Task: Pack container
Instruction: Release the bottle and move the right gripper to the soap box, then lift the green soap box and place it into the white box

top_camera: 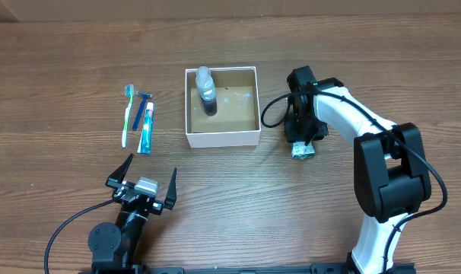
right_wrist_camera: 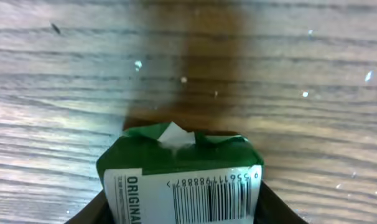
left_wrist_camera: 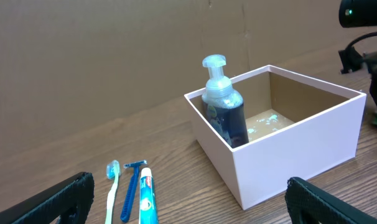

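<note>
The container [top_camera: 223,135], a square white-walled box with a brown floor, sits at mid table and holds an upright pump bottle [top_camera: 206,91]. It also shows in the left wrist view [left_wrist_camera: 294,155] with the bottle [left_wrist_camera: 224,112] in its near corner. My right gripper [top_camera: 304,149] is shut on a small green-and-white packet [right_wrist_camera: 182,177], just right of the container, over the table. My left gripper [top_camera: 143,186] is open and empty near the front edge. A toothbrush [top_camera: 127,114], razor [top_camera: 141,106] and toothpaste tube [top_camera: 146,128] lie left of the container.
The right arm's cable [top_camera: 275,110] loops close to the container's right wall. Wood table surface [top_camera: 63,61] surrounds the items.
</note>
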You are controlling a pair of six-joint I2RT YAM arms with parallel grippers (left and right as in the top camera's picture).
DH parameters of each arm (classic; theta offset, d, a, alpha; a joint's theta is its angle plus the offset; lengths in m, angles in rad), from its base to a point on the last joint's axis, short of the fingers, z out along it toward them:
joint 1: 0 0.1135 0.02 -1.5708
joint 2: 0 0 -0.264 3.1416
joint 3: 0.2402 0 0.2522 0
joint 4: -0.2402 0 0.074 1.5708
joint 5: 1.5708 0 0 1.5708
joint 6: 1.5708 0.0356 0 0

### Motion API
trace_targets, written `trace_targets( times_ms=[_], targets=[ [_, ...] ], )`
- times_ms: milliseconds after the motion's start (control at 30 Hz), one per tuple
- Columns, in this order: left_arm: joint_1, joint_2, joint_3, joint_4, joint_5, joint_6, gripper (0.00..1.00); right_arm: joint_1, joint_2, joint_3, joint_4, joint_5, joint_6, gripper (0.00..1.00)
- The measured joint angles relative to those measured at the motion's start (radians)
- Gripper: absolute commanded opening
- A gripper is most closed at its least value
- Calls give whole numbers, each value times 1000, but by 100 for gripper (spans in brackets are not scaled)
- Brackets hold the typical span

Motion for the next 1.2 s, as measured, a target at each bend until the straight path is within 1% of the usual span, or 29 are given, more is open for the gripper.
trace_targets(
  times_ms=[167, 300, 367, 467, 533, 567, 633, 733, 767, 867, 900, 933, 1067, 1200],
  targets=[
    [0, 0, 0, 0, 0, 0, 100, 0, 0, 0, 0, -3, 7, 41],
    [0, 0, 0, 0, 0, 0, 100, 0, 0, 2, -4, -5, 41, 39],
    [0, 0, 0, 0, 0, 0, 100, 0, 5, 20, -37, -5, 60, 40],
    [0, 0, 0, 0, 0, 0, 100, 0, 17, 61, -146, -4, 70, 40],
    [0, 0, 0, 0, 0, 0, 100, 0, 16, 128, -232, -5, 77, 40],
    [0, 0, 0, 0, 0, 0, 100, 0, 13, 158, -248, -5, 77, 40],
    [0, 0, 0, 0, 0, 0, 100, 0, -2, 266, -301, -16, 80, 40],
    [0, 0, 0, 0, 0, 0, 100, 6, -111, 446, -340, -61, 81, 40],
    [0, 0, 0, 0, 0, 0, 100, 10, -136, 476, -340, -72, 81, 40],
    [0, 0, 0, 0, 0, 0, 100, 52, -220, 554, -272, -104, 80, 40],
    [0, 0, 0, 0, 0, 0, 100, 117, -254, 573, -190, -123, 81, 40],
    [0, 0, 0, 0, 0, 0, 100, 137, -255, 574, -185, -132, 81, 40],
    [0, 0, 0, 0, 0, 0, 100, 220, -233, 531, -14, -77, 107, 40],
    [0, 0, 0, 0, 0, 0, 100, 294, -200, 502, 60, 14, 140, 40]
  ],
)
